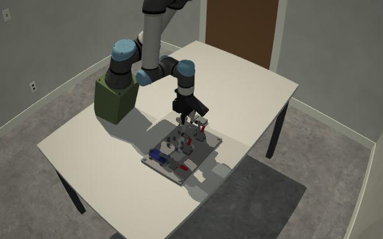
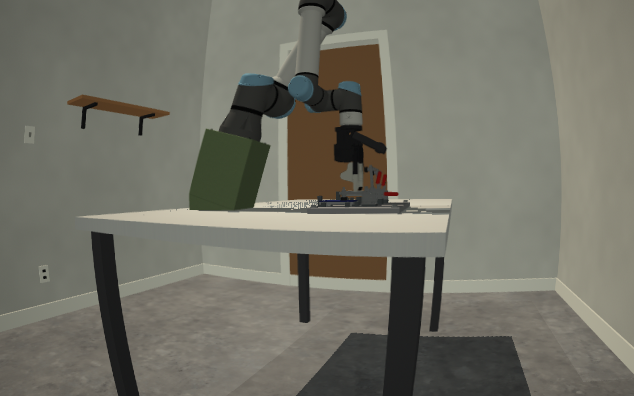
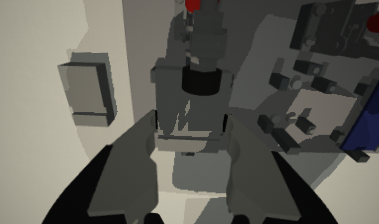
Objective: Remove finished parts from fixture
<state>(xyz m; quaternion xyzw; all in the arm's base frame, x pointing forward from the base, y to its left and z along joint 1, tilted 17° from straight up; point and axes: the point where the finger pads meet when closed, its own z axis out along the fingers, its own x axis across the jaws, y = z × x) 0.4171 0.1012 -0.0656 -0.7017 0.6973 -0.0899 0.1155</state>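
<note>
The grey fixture plate lies on the table near its right edge. My gripper stands over the plate's far station and is shut on a grey finished part, gripped on its two sides. In the wrist view the fingers hold the part just below the black pad of a toggle clamp. A second grey slotted part lies flat on the table beside the fixture; it also shows in the top view. The blue blank sits at the plate's near-left station and shows at the right edge of the wrist view.
Toggle clamps with red handles and small stop blocks stand up from the plate. The arm's green base block is at the table's far left. The table edge runs close to the fixture's right side.
</note>
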